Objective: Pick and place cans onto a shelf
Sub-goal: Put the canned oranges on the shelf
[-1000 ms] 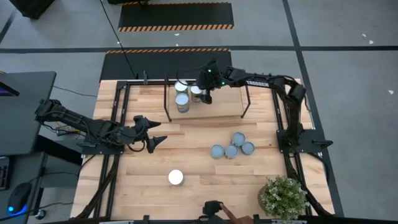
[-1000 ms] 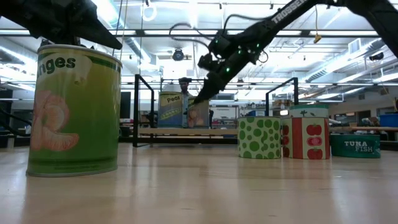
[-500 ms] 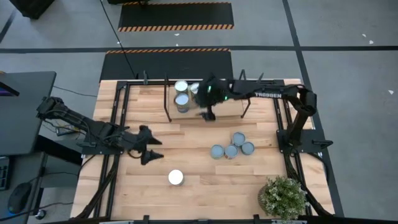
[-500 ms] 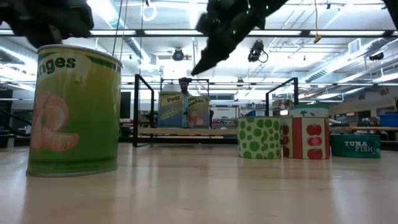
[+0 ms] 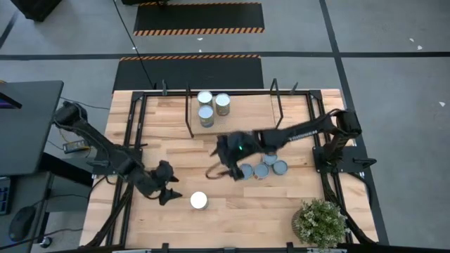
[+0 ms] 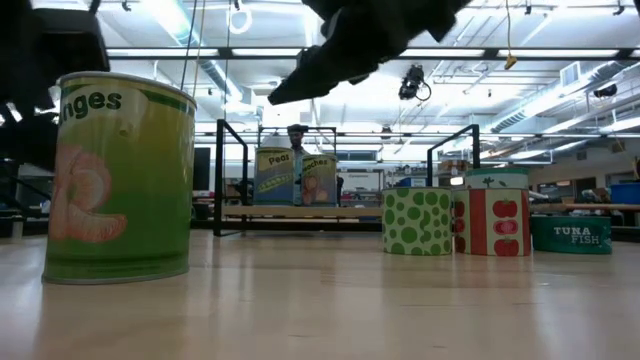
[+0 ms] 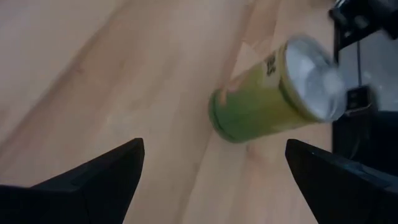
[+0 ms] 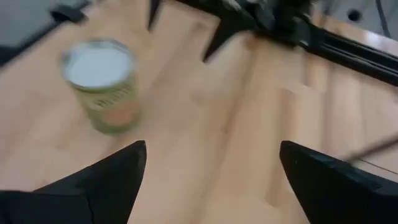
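A green can with a bright white top (image 5: 199, 200) stands alone near the table's front; it also shows in the low view (image 6: 120, 180). My left gripper (image 5: 169, 191) is open just left of it, and the can (image 7: 273, 90) lies ahead of the fingers, untouched. My right gripper (image 5: 223, 171) is open over the middle of the table, left of a cluster of several blue-grey-topped cans (image 5: 261, 169). It faces the green can (image 8: 102, 84). The shelf (image 5: 246, 123) at the far side holds three cans (image 5: 211, 105) standing upright.
A potted plant (image 5: 320, 221) stands at the near right corner. The shelf's black upright rods (image 5: 188, 112) frame the board. In the low view the dotted can (image 6: 417, 222), tomato can (image 6: 492, 220) and tuna can (image 6: 570, 234) stand at the right.
My right gripper has drawn back from the cans on the shelf and swung toward the near edge, to the middle of the table beside the can cluster. My left gripper has moved toward the near edge, close to the white-topped can. The three cans stay on the shelf.
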